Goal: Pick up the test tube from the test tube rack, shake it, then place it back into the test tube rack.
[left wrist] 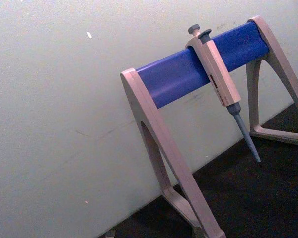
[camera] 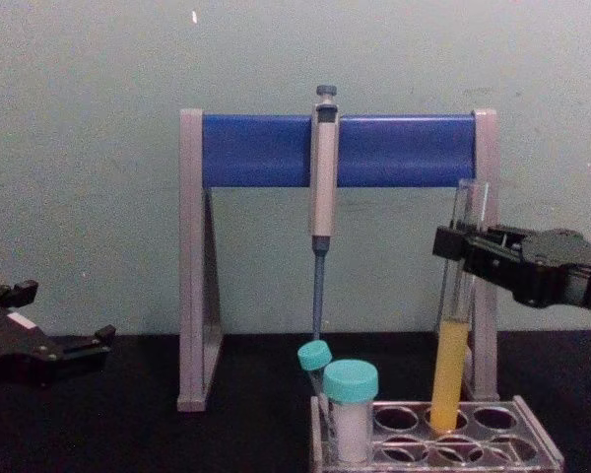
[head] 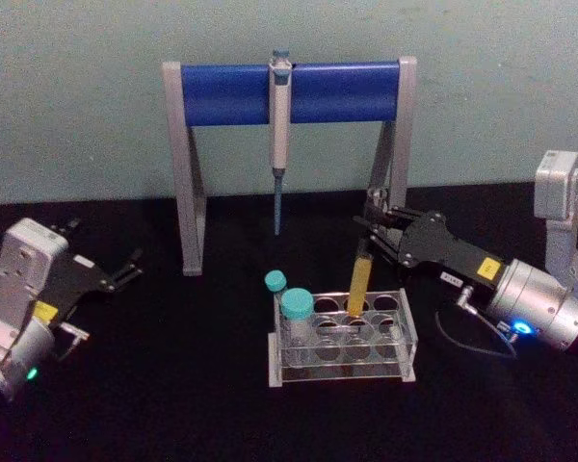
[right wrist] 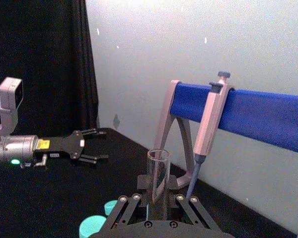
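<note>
One test tube (head: 359,286) in rack (head: 406,333), clamped by right claw (head: 370,236); its label (head: 485,268) illegible.

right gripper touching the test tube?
Yes. In the chest view the right gripper crosses the test tube above its liquid, and the right wrist view shows the tube clamped between its fingers.

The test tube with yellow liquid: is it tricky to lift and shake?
Likely fragile: the test tube looks like thin clear glass. Being capless, its yellow liquid could spill if shaken hard. Smooth and slim, it may slip against the right gripper.
</note>
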